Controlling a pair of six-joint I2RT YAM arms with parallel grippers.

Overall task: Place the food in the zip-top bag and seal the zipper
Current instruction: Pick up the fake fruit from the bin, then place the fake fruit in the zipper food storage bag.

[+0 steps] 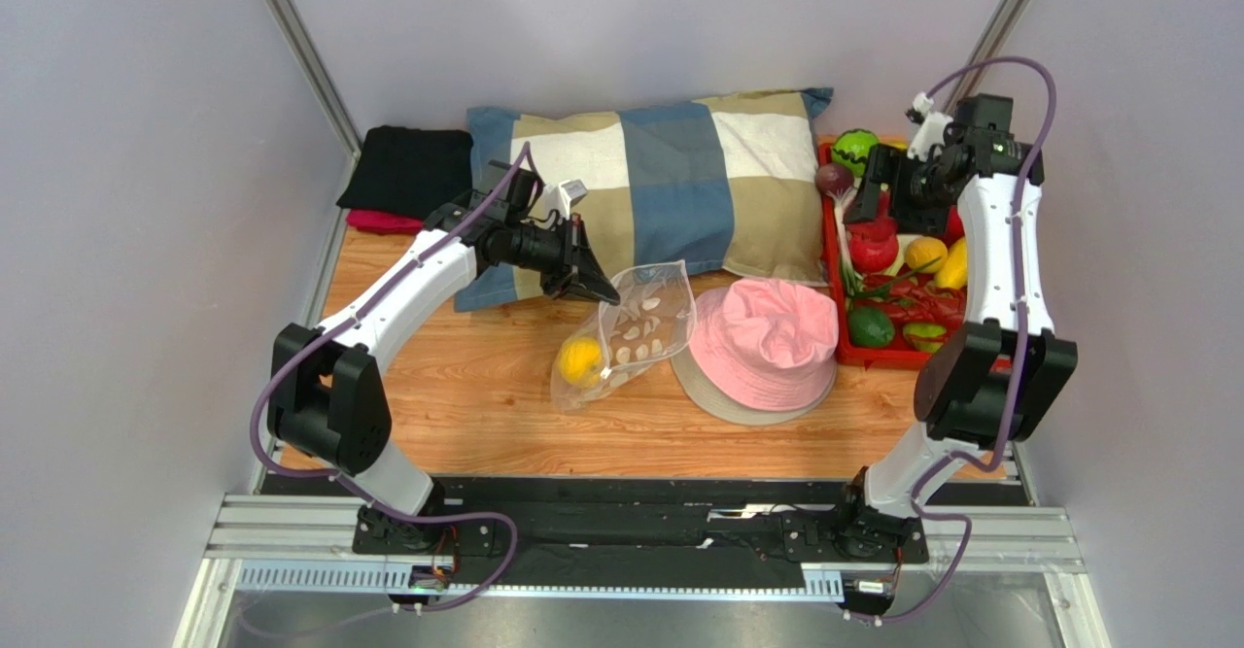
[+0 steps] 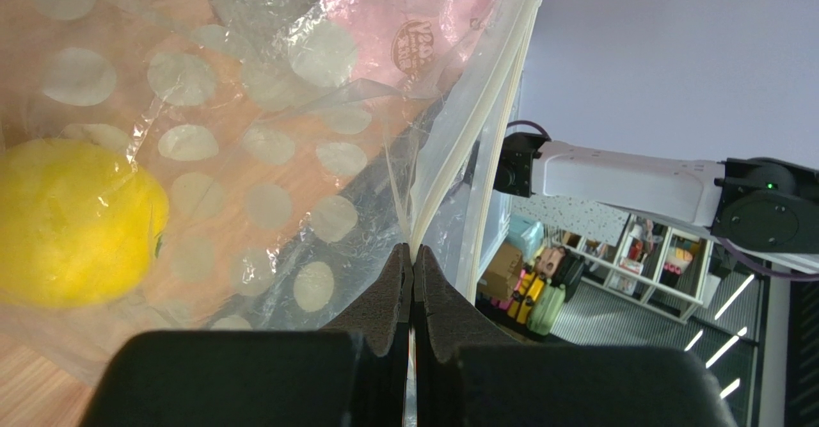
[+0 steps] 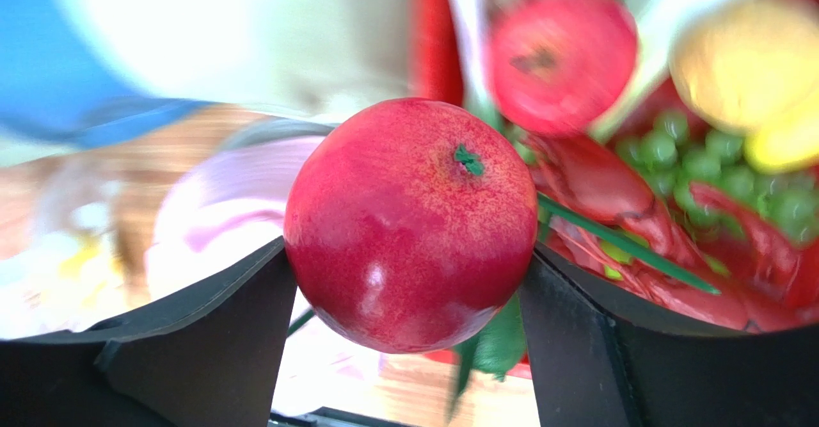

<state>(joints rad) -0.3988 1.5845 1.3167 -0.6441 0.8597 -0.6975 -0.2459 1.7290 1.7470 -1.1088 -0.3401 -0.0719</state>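
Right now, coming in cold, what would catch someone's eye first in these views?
The red fruit fills the right wrist view, clamped in the right claw above the red tray. The left claw pinches the zipper edge of the zip-top bag beside the pink hat, a yellow fruit inside.

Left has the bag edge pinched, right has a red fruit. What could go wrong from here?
1. The left gripper pinches only a thin bit of the zipper, and the mouth of the zip-top bag looks wide open, but the red fruit may snag the edge or push the bag away.
2. The fruit is round and glossy, held by its sides in the right gripper; it could slip while crossing the pink hat between tray and bag.
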